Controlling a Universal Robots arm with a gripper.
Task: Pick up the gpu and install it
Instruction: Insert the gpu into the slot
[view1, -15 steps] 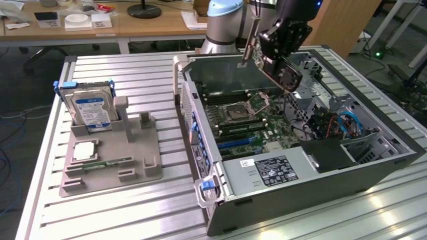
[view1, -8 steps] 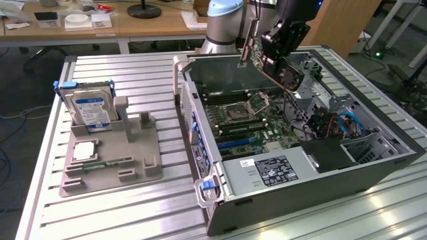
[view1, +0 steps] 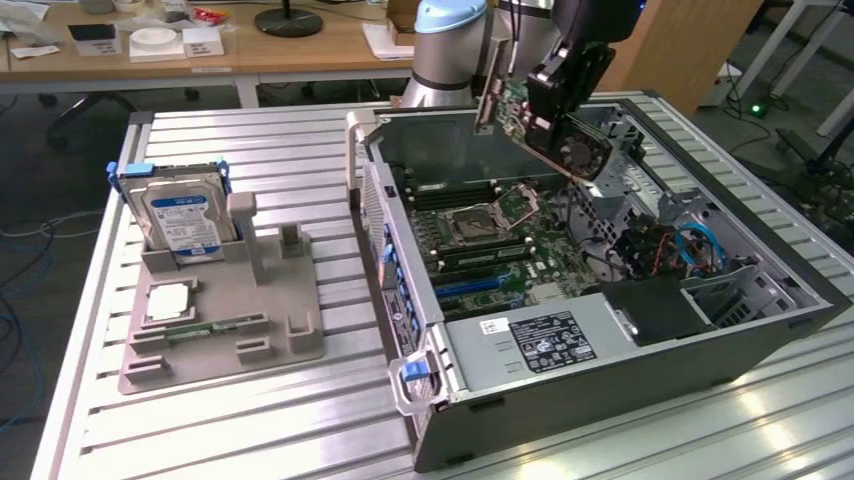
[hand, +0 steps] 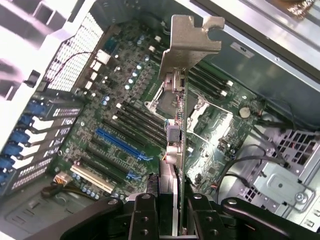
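gpu (hand: 175, 132): matt silvery metal bracket

This is looking like a robotics lab: a robot arm (view1: 447, 50) is standing at a slatted aluminium table (view1: 267, 420), its gripper (hand: 172, 215) is holding the gpu (view1: 574, 145) over an opened computer case (view1: 747, 330), a grey parts fixture (view1: 227, 310) is sitting nearby, and cluttered wooden desks (view1: 307, 50) are standing behind.

A pale metal tabletop (view1: 267, 430) made of long ribbed slats. Two things rest directly on it, close together but not touching. A grey moulded parts holder (view1: 254, 295) sits toward the edge at the exterior view's left. An open dark computer case (view1: 627, 375) lies on its side, covering the half toward the exterior view's right edge.
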